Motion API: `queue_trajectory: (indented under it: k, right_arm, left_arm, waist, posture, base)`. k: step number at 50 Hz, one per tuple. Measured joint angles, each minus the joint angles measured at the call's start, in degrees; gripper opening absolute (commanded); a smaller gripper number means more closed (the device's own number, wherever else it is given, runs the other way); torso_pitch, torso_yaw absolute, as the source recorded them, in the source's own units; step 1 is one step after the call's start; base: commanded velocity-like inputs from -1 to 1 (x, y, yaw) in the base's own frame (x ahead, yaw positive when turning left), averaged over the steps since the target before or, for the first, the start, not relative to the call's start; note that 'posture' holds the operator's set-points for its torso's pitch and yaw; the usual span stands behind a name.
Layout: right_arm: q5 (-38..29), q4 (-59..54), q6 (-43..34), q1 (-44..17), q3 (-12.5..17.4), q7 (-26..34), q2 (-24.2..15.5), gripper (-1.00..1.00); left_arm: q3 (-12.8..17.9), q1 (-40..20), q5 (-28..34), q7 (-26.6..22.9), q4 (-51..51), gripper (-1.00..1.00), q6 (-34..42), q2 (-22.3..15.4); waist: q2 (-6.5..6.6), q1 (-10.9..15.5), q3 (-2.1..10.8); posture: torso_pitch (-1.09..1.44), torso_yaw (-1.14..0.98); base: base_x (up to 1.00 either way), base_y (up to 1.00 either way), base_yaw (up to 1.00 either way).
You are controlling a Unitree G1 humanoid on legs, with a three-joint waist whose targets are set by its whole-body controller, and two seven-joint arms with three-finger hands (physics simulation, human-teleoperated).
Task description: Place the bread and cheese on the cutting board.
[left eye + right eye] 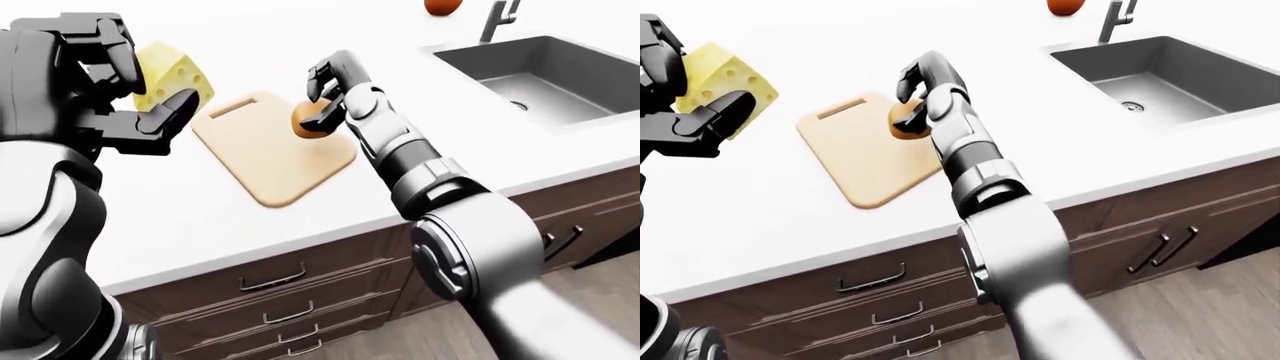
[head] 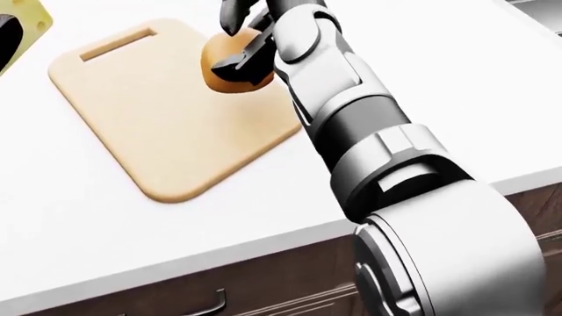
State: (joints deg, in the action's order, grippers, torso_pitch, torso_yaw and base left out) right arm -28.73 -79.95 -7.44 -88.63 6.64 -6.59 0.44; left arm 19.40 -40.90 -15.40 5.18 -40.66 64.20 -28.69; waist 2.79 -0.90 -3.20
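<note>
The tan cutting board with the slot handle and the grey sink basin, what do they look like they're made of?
The tan cutting board with the slot handle looks like pale wood, possibly bamboo: an even matte beige with rounded corners and no visible grain, so plastic is possible. The grey sink basin looks like brushed steel: dull grey with soft sheen, and a matching metal faucet.

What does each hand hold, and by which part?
Left hand grips the cheese by its near side; right hand pinches the bread from above.
</note>
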Motion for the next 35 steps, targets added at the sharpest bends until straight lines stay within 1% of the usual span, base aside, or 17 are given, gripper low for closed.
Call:
queue_trajectory:
  k: [12,25,26,27,28,29,30,31,35]
  right_arm:
    - [-0.7,0.0,0.5,0.8,-0.4,0.7,1.1,-1.00]
    - [-1.0,0.0,0.2,1.2,-0.4,0.9,1.5,-1.00]
    - [-1.0,0.0,0.2,1.2,-0.4,0.9,1.5,-0.93]
    - [-1.1,0.0,0.2,1.2,-0.4,0.9,1.5,-0.55]
    - [-1.1,0.1,0.1,1.2,-0.4,0.9,1.5,-0.07]
    - [-1.1,0.1,0.1,1.3,-0.4,0.9,1.5,0.15]
    - [-1.1,0.0,0.0,1.3,-0.4,0.9,1.5,0.82]
    - [-1.2,0.0,0.0,1.4,-0.4,0.9,1.5,1.00]
    - [-1.2,-0.1,-0.4,1.5,-0.3,0.9,1.6,1.00]
  left_arm:
    - [0.0,0.1,0.0,0.0,0.2,-1.00,-0.6,0.0]
    - [0.0,0.0,-0.1,0.0,0.2,-1.00,-0.4,-0.1]
    - [0.0,0.0,-0.1,0.0,0.2,-1.00,-0.4,-0.1]
    - [0.0,0.0,-0.1,0.0,0.2,-1.00,-0.4,-0.1]
    - [0.0,0.1,-0.1,0.0,0.2,-1.00,-0.5,-0.1]
    - [-0.1,0.1,-0.1,0.1,0.2,-1.00,-0.6,-0.1]
    - [-0.1,0.1,0.0,0.1,0.2,-1.00,-0.6,-0.1]
    - [-0.1,0.1,0.0,0.1,0.2,-1.00,-0.6,-0.1]
    - [-0.2,0.2,0.0,0.0,0.1,-1.00,-0.7,-0.1]
  waist:
    - [0.03,0.0,0.10]
    - [0.11,-0.1,0.05]
    - [0.12,-0.1,0.06]
    - [0.12,-0.1,0.08]
    - [0.12,-0.1,0.10]
    - [0.11,-0.1,0.12]
    - [0.11,-0.1,0.12]
    - [0.10,-0.1,0.12]
    - [0.12,-0.1,0.09]
  posture:
    - [0.00,0.00]
    - [0.00,0.00]
    - [0.00,0.00]
    - [0.00,0.00]
    - [0.00,0.00]
    - [0.00,0.00]
    - [0.00,0.00]
    - [0.00,0.00]
    - [0.00,0.00]
  base:
    - [0.00,0.00,0.00]
    - [0.00,0.00,0.00]
    - [0.00,0.00,0.00]
    - [0.00,0.00,0.00]
    - [0.00,0.00,0.00]
    - [0.00,0.00,0.00]
    - [0.00,0.00,0.00]
    - [0.00,0.00,0.00]
    - [0.00,0.00,0.00]
